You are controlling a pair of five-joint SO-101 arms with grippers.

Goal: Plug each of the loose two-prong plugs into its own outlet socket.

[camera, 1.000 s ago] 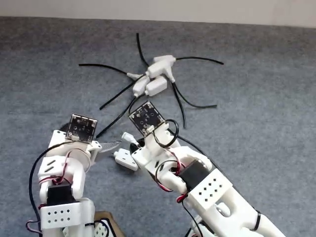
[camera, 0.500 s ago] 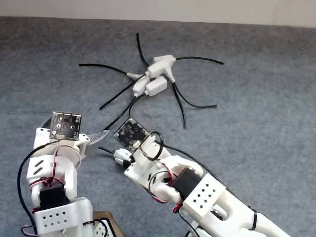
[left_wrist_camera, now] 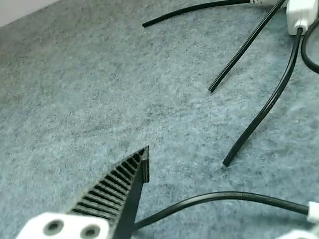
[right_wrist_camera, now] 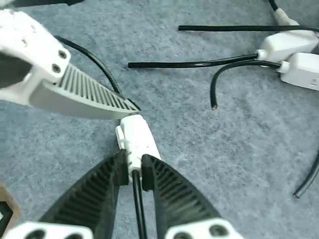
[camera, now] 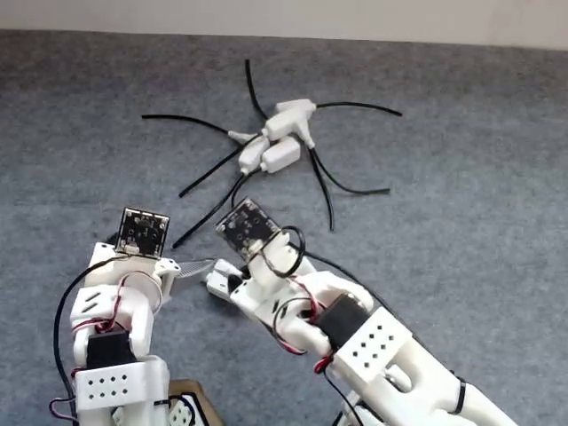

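- Plugs (camera: 277,138) in a white cluster, black cords (left_wrist_camera: 267,106) fanning out, lie on the grey carpet (camera: 479,222), well apart from both grippers.
- Right gripper (right_wrist_camera: 130,167) is pinched tight on the cord end of a loose plug (right_wrist_camera: 133,137).
- Left gripper (camera: 200,265) sits just beside that plug; it is fully open.
- Loose plug is held up off the carpet, between the two grippers.

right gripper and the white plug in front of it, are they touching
Touching. The right wrist view shows the right gripper closed on the rear end of the white plug.
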